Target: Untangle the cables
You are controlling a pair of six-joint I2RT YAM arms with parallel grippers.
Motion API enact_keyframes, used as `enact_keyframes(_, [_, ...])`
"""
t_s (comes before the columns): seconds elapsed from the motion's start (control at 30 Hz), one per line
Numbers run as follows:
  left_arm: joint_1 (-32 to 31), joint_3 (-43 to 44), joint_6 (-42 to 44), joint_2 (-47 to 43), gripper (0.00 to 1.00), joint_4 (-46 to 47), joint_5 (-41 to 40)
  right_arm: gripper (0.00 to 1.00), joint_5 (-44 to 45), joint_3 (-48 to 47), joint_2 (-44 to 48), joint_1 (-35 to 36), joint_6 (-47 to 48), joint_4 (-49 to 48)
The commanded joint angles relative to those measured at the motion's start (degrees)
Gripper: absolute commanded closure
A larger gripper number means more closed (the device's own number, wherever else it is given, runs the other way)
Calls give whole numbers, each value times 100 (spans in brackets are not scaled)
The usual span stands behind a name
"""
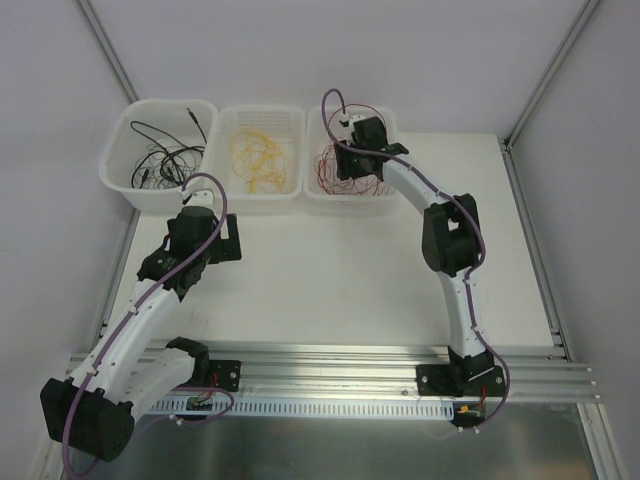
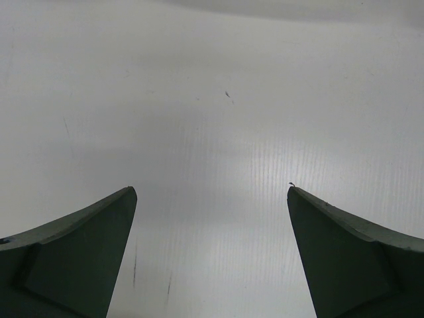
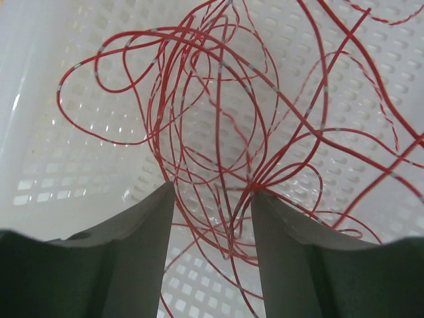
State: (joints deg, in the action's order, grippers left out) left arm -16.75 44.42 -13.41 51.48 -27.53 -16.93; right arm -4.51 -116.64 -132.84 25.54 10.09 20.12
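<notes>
Presently on hand: three lots of thin cable, sorted by colour, one lot to each white bin along the far edge of the table (image 1: 330, 285).
Lot 1: black cables (image 1: 165, 160), loose loops in the left bin (image 1: 116, 170).
Lot 2: yellow cables (image 1: 258, 155), a curly heap in the middle bin (image 1: 262, 206).
Lot 3: red cables (image 3: 199, 126), a snarl of crossing loops over the perforated floor of the right bin (image 1: 345, 210).
Right gripper (image 3: 212, 189): down in the right bin; jaws part-way apart, several red strands running through the gap, a cluster gathered at one fingertip; nothing clamped.
Left gripper (image 2: 212, 192): over bare table, in front of the left bin; jaws spread wide, holding nothing.
Handling, judged: very light, limp, springy in the curl; no stiffness to push against; a strand would likely slip from a loose pinch and drag its neighbours along when lifted.
Fragility, judged: low for the wire itself, but a hard pull on a crossing could tighten it.
Where to take hold, judged: a single outer loop standing free of the mass, such as the one at upper left in the right wrist view, not the dense middle where many strands cross.
Stage, judged: black and yellow lots still look tangled; red lot in work.
</notes>
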Motion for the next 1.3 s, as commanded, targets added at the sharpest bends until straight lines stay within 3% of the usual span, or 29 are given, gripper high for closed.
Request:
enact_keyframes(0.0, [76, 5, 75, -112, 1, 143, 76, 46, 231, -8, 916, 21, 204, 18])
enact_keyframes(0.2, [67, 14, 67, -209, 1, 142, 111, 28, 240, 229, 1671, 21, 239, 177])
enact_keyframes(0.43, [76, 5, 58, -297, 1, 143, 102, 17, 293, 431, 2330, 12, 205, 510])
enact_keyframes(0.57, [76, -4, 40, -419, 1, 151, 76, 1, 924, 984, 3060, 12, 11, 572])
enact_keyframes(0.73, [76, -57, 75, -727, 1, 204, -126, 0, 1865, 1932, 4255, -101, -130, 870])
enact_keyframes(0.87, [76, -179, 101, -1105, 1, 309, -310, 1, 2375, 2609, 5763, -198, -77, 1292])
enact_keyframes(1.07, [76, -434, 128, -2009, 1, 582, -495, 0, 3640, 3619, 7647, -207, -7, 2415])
enact_keyframes(1.27, [67, -698, 154, -3018, 1, 617, -732, 0, 4256, 4605, 9826, -216, -507, 2989])
